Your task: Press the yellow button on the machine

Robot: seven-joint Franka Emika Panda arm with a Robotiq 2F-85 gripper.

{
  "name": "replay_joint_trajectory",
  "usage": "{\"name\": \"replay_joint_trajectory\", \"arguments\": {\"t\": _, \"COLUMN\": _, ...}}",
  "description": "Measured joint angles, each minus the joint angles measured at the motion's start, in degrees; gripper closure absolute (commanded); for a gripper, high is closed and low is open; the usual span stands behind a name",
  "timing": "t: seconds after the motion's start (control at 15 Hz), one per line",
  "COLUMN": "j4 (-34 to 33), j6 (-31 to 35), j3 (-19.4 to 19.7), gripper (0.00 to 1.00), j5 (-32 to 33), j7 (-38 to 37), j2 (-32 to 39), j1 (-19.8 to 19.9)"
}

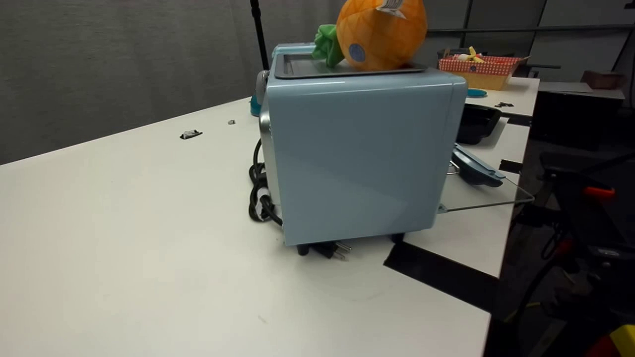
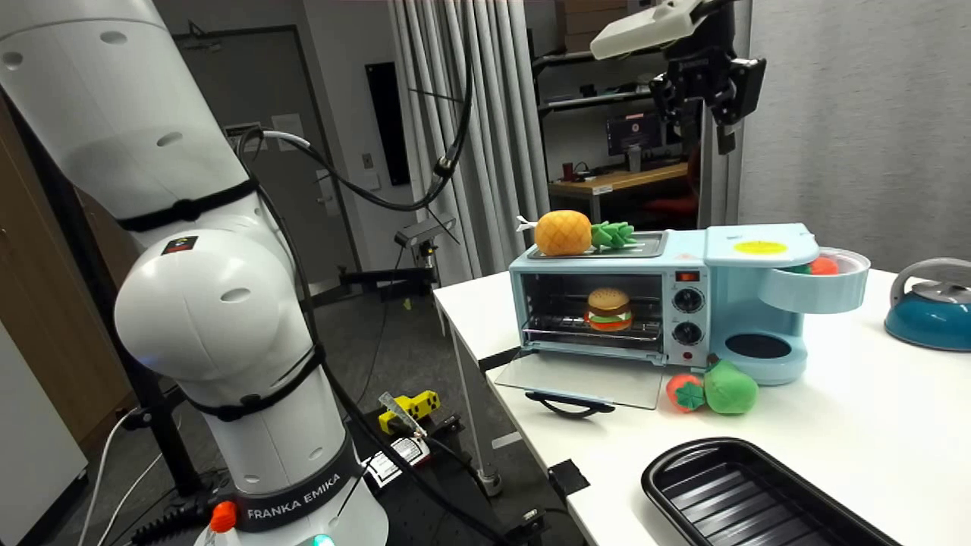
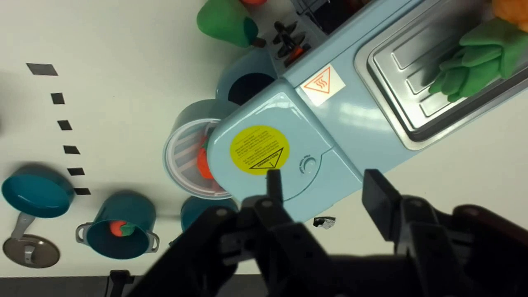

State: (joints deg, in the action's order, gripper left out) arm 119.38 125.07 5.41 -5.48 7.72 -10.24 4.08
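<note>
The pale blue machine (image 1: 362,158) stands on the white table and also shows in an exterior view (image 2: 687,349) with its glass door folded down. A yellow round patch (image 2: 761,247) lies flat on top of its right-hand end. In the wrist view this yellow round patch (image 3: 260,144) carries print and a warning triangle, next to a small pale knob (image 3: 309,165). My gripper (image 2: 709,136) hangs well above the machine, apart from it. In the wrist view my gripper (image 3: 324,181) is open, its fingers apart with nothing between them.
A plush pineapple (image 2: 563,233) lies on the machine's top tray. A toy burger (image 2: 608,309) sits inside the oven. A tomato (image 2: 685,393) and a green pear (image 2: 730,387) lie in front. A black pan (image 2: 758,493) and a teal kettle (image 2: 931,315) stand nearby. A teal pot (image 3: 119,225) shows too.
</note>
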Motion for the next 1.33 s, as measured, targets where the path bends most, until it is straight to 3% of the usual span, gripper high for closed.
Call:
{"name": "replay_joint_trajectory", "arguments": {"t": 0.13, "j4": 2.92, "j6": 0.02, "j3": 0.65, "gripper": 0.01, "j5": -0.04, "j7": 1.55, "j2": -3.33, "j1": 0.00}}
{"name": "replay_joint_trajectory", "arguments": {"t": 0.2, "j4": 4.25, "j6": 0.02, "j3": 0.92, "gripper": 0.00, "j5": -0.04, "j7": 2.20, "j2": -4.84, "j1": 0.00}}
{"name": "replay_joint_trajectory", "arguments": {"t": 0.27, "j4": 5.58, "j6": 0.03, "j3": 1.13, "gripper": 0.10, "j5": -0.04, "j7": 2.71, "j2": -6.29, "j1": 0.00}}
{"name": "replay_joint_trajectory", "arguments": {"t": 0.33, "j4": 6.84, "j6": 0.07, "j3": 1.26, "gripper": 0.01, "j5": -0.04, "j7": 3.01, "j2": -7.58, "j1": 0.00}}
{"name": "replay_joint_trajectory", "arguments": {"t": 0.4, "j4": 7.94, "j6": 0.13, "j3": 1.34, "gripper": 0.00, "j5": -0.04, "j7": 3.18, "j2": -8.68, "j1": -0.01}}
{"name": "replay_joint_trajectory", "arguments": {"t": 1.33, "j4": 9.92, "j6": 1.09, "j3": 1.35, "gripper": 0.00, "j5": -0.04, "j7": 3.26, "j2": -10.25, "j1": -0.03}}
